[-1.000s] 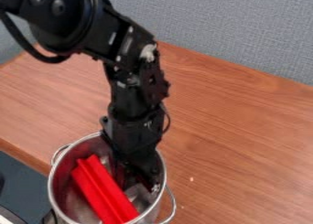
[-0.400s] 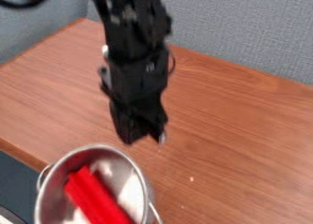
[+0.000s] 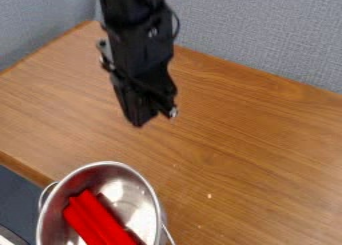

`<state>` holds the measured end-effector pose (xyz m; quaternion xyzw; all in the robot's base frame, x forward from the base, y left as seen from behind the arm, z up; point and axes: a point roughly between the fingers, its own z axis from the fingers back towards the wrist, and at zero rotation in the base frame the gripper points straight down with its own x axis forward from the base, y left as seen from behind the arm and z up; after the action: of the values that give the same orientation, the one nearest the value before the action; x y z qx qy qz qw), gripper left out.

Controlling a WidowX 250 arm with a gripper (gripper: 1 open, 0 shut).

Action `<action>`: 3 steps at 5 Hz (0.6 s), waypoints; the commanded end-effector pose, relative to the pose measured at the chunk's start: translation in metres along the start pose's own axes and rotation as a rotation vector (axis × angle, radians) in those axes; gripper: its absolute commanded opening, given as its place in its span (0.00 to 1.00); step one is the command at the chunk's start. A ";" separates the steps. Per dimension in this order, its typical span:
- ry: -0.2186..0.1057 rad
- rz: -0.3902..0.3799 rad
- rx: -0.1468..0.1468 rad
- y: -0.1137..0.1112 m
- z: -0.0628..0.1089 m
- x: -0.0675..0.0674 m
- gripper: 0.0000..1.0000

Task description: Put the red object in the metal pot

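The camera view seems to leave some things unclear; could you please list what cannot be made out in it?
- Gripper: motion blur and the dark housing hide whether the jaws stand open or shut.
- Metal pot: its lower part is cut off by the bottom edge; side handles visible.
- Red object: its near end runs off the bottom edge.
- Arm: its upper part is cut off by the top edge.

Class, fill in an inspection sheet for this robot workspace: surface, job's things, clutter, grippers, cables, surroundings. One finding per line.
Surface: wooden table, brown, bare where visible.
Job's things: red object lies inside the metal pot, which stands at the table's near edge.
Clutter: nothing seen.
Grippers: gripper hangs above the table, apart from the pot, holding nothing; whether its jaws are open cannot be told.
Cables: a thin cable runs along the black arm.
Surroundings: grey wall behind; dark area beside the table at lower left.
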<state>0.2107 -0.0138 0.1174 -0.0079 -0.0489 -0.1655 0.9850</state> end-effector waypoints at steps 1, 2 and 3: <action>-0.008 -0.018 -0.003 -0.006 -0.019 -0.001 0.00; 0.008 -0.030 0.003 -0.009 -0.034 -0.002 1.00; 0.007 -0.032 -0.003 -0.011 -0.041 -0.001 1.00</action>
<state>0.2086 -0.0221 0.0740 -0.0077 -0.0392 -0.1752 0.9837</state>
